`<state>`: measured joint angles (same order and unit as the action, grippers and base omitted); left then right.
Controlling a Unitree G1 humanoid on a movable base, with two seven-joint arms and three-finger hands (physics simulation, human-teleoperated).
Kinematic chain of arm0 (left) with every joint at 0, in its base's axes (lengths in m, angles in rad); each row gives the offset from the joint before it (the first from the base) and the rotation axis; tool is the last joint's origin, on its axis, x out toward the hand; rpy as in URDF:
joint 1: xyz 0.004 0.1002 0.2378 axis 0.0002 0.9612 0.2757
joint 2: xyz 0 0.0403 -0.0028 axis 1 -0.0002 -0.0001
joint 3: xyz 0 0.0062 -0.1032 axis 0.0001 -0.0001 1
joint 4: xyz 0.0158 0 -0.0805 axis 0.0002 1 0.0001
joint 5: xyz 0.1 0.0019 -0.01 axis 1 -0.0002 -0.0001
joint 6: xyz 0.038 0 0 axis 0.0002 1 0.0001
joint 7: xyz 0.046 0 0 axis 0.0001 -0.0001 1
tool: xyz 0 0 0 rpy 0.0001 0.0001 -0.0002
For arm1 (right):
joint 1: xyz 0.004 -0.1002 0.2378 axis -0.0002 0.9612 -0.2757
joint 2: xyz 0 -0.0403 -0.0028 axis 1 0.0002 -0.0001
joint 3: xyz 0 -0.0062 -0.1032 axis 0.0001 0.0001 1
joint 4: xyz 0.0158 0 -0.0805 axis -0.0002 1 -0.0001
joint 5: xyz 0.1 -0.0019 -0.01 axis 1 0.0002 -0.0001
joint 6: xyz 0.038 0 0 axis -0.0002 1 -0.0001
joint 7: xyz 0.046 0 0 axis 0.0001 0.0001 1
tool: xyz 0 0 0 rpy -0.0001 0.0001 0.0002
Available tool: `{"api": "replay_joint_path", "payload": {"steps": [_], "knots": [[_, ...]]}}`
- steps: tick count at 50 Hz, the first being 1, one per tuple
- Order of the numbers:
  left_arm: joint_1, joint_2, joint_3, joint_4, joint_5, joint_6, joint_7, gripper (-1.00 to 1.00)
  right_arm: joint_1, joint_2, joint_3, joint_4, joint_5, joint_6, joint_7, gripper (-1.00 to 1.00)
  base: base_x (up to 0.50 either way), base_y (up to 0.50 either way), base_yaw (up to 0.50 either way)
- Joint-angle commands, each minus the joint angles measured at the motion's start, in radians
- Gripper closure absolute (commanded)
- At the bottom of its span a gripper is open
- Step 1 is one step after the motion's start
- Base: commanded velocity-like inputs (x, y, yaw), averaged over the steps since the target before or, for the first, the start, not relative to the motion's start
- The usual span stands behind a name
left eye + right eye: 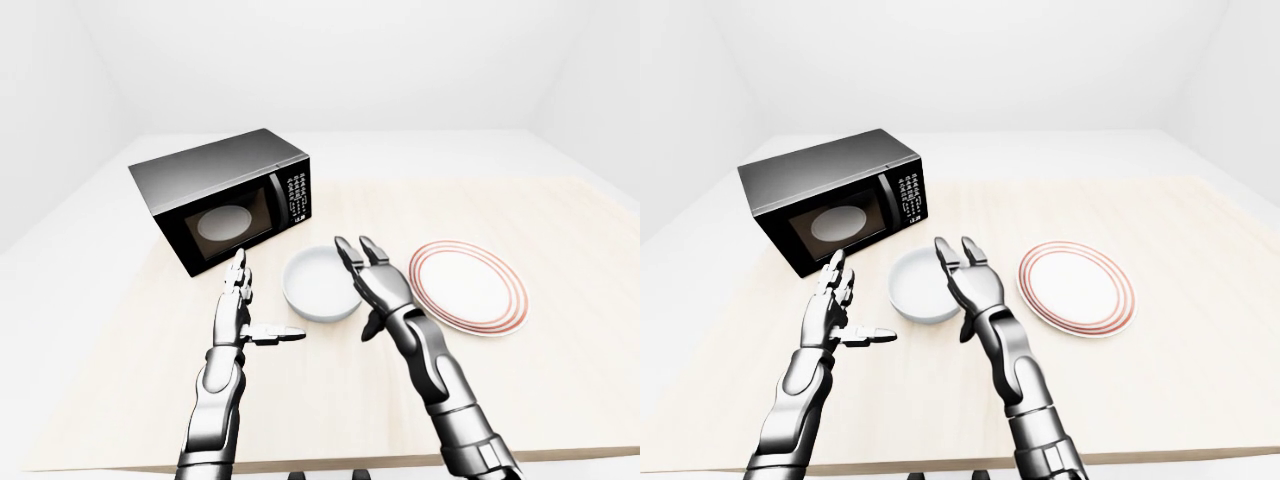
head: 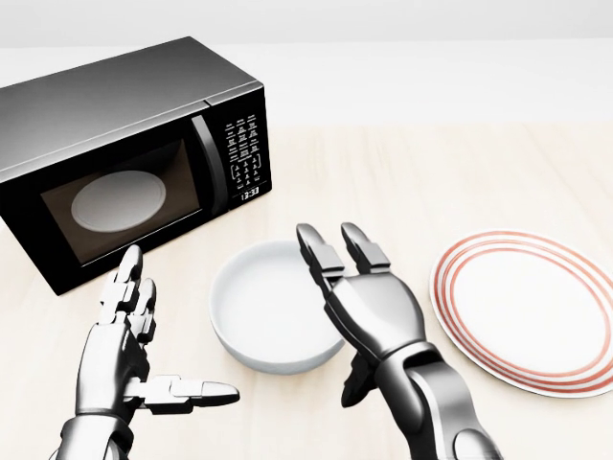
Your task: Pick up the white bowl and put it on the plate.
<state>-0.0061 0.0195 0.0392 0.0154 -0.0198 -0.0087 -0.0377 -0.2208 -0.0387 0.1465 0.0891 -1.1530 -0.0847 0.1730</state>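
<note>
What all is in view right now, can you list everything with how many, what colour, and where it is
Microwave: one, black, door shut, top left of the head view on the table.
White bowl: one, white, upright on the table at the centre of the head view, below and right of the microwave.
Plate: one, white with red rings, on the table to the right of the bowl, nothing on it.
Table: one, light wood, under everything.
Left hand: one, grey metal, fingers open, left of the bowl and apart from it.
Right hand: one, grey metal, fingers open, at the bowl's right rim, overlapping it in the head view.
</note>
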Motion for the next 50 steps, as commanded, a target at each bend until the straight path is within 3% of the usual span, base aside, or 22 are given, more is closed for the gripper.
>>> {"api": "replay_joint_path", "payload": {"steps": [1, 11, 17, 24, 38, 50], "knots": [[0.0, 0.0, 0.0, 0.0, 0.0, 0.0, 0.0, -1.0, -0.042, 0.013, 0.011, -0.017, -0.096, -0.003, 0.087, -1.0, 0.0, 0.0, 0.0], [0.0, 0.0, 0.0, 0.0, 0.0, 0.0, 0.0, -1.0, -0.035, 0.004, 0.011, -0.043, -0.125, -0.003, 0.184, -1.0, 0.0, 0.0, 0.0], [0.0, 0.0, 0.0, 0.0, 0.0, 0.0, 0.0, -1.0, -0.031, 0.002, 0.009, -0.071, -0.113, -0.003, 0.346, -1.0, 0.0, 0.0, 0.0], [0.0, 0.0, 0.0, 0.0, 0.0, 0.0, 0.0, -1.0, -0.046, 0.0, 0.003, -0.102, -0.111, -0.003, 0.444, -1.0, 0.0, 0.0, 0.0], [0.0, 0.0, 0.0, 0.0, 0.0, 0.0, 0.0, -1.0, -0.073, 0.012, 0.011, -0.105, -0.125, -0.003, 0.515, -1.0, 0.0, 0.0, 0.0], [0.0, 0.0, 0.0, 0.0, 0.0, 0.0, 0.0, -1.0, -0.075, 0.023, 0.027, -0.073, -0.144, -0.003, 0.514, -1.0, 0.0, 0.0, 0.0]]}}
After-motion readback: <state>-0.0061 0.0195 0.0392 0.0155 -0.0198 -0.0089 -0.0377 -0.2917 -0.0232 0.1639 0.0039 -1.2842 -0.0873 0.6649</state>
